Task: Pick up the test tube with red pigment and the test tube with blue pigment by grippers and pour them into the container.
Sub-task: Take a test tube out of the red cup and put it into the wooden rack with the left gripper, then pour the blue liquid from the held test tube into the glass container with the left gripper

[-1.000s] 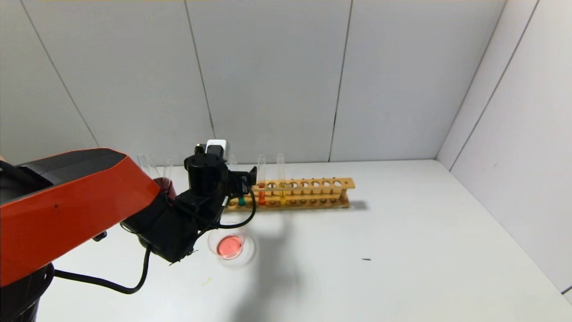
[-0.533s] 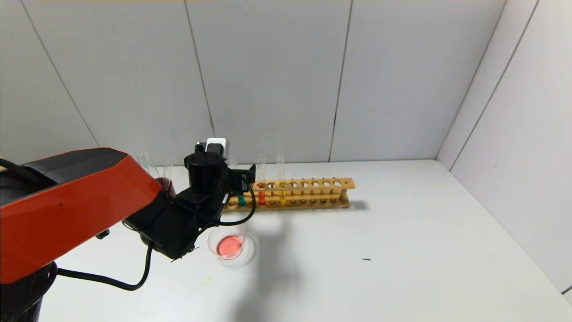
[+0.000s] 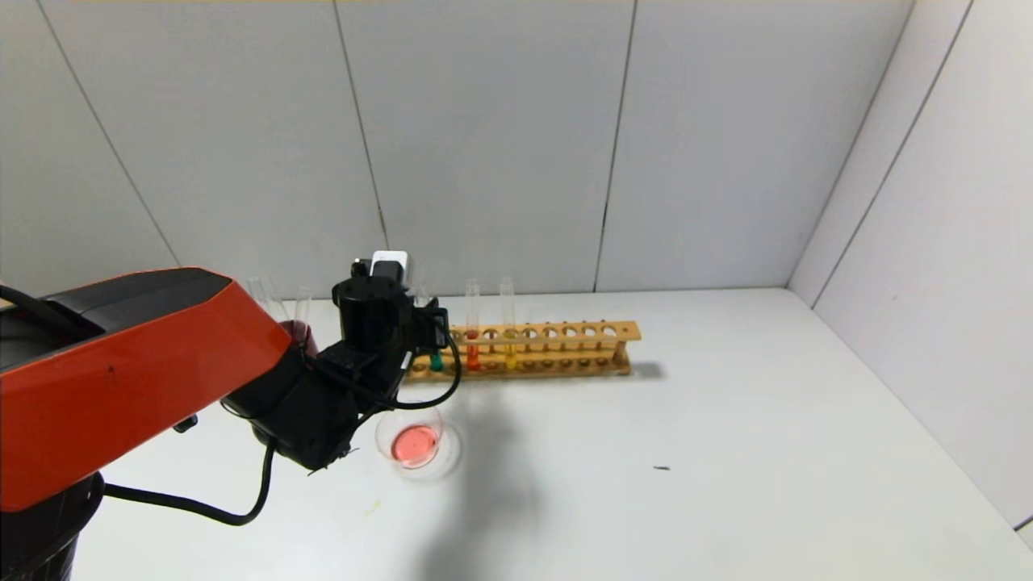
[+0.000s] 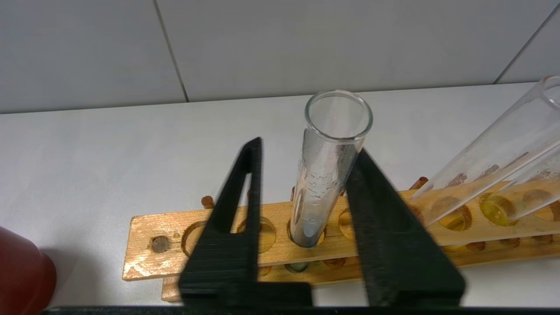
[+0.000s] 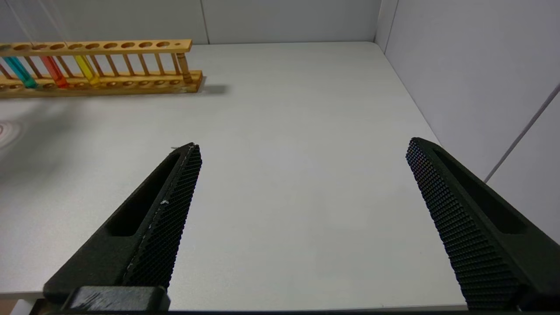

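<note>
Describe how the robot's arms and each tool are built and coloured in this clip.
The left arm has an orange-red shell over black joints, with looping black cables. The left tool has flat black wedge fingers. The right tool has black tapered fingers with mesh-textured pads.

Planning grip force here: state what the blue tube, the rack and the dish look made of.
Blue tube: clear glass by the look, glossy, see-through wall with droplets inside.
Rack: wood, bare or lightly finished, with visible grain and pegs.
Dish: clear glass or possibly plastic; transparent rim, pink liquid showing through.

Left gripper [image 3: 432,323] at wooden rack [image 3: 533,351]
</note>
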